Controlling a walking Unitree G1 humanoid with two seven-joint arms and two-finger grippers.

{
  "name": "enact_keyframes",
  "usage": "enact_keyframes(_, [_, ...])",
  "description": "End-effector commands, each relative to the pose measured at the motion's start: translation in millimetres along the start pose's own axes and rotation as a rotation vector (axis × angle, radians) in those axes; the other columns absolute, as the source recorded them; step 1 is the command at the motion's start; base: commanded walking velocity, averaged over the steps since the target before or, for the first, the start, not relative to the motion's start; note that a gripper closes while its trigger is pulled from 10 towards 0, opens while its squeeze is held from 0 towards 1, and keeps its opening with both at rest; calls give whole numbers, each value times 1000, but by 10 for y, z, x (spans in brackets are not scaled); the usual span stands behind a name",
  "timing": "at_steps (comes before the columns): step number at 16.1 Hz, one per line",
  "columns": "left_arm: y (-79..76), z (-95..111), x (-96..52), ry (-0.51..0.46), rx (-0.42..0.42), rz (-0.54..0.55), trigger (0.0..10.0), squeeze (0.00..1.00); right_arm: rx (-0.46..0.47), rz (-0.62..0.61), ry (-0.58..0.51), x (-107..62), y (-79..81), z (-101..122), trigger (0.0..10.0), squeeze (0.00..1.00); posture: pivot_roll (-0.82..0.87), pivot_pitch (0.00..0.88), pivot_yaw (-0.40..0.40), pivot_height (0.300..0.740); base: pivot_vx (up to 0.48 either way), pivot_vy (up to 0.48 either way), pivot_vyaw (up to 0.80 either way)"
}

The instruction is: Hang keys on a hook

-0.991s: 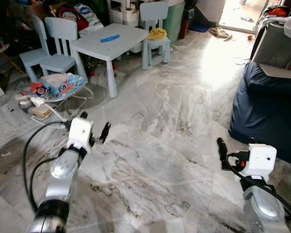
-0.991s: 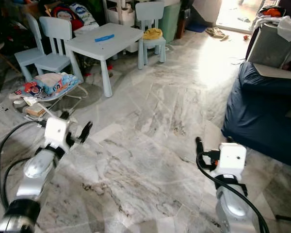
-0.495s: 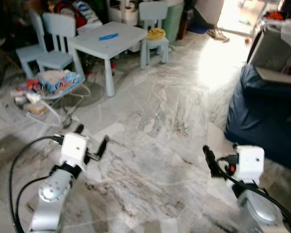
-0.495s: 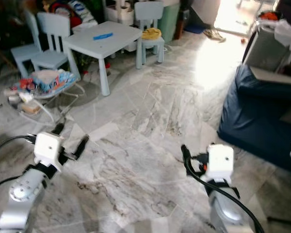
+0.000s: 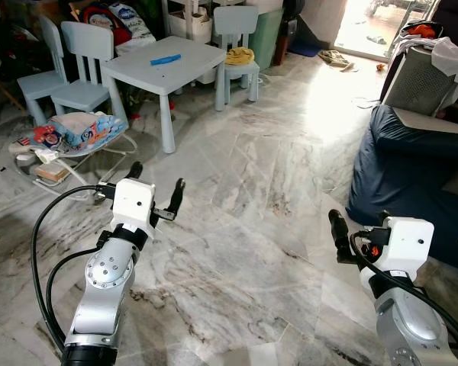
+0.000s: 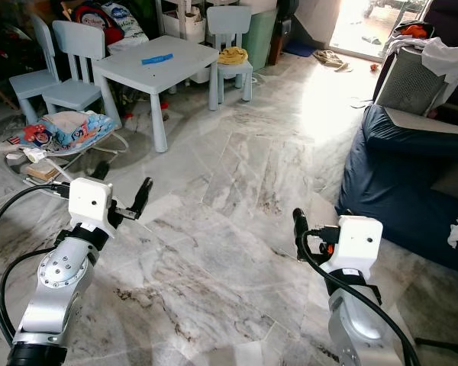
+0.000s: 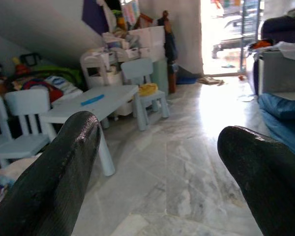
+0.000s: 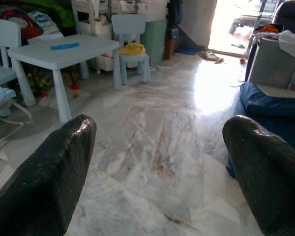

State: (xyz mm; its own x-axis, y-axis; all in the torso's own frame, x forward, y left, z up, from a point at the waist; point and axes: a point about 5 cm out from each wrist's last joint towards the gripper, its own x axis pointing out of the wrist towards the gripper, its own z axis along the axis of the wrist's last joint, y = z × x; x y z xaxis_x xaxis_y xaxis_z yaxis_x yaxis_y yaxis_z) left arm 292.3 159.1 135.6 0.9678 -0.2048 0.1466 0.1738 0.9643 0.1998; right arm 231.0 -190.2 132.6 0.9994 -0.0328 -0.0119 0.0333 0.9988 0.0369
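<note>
Left gripper hovering over marble floor with fingers spread, right gripper likewise spread, small table sitting at eleven o'clock

We stand on a grey-veined marble floor. At about eleven o'clock a small pale-blue children's table rests on it, bearing a blue flat object, possibly a toy or tool. Chairs stand beside the table. At ten o'clock a baby bouncer lies on the floor; at two o'clock, a dark blue beanbag.
</note>
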Motion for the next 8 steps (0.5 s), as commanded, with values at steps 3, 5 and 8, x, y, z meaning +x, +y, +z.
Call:
enact_keyframes(3, [-78, -59, -23, 24, 9, -28, 10000, 0, -81, 47, -60, 32, 55, 137, 10000, 0, -10, 0, -45, 740, 0, 0, 0])
enact_keyframes(5, [-109, -65, 0, 27, 26, -47, 10000, 0, -124, 48, -68, 32, 56, 151, 10000, 0, -13, 0, -39, 740, 0, 0, 800])
enact_keyframes(8, [-151, -69, 14, 34, 44, -61, 10000, 0, -93, 25, -59, 35, 54, 141, 10000, 0, -21, 0, -37, 740, 0, 0, 800])
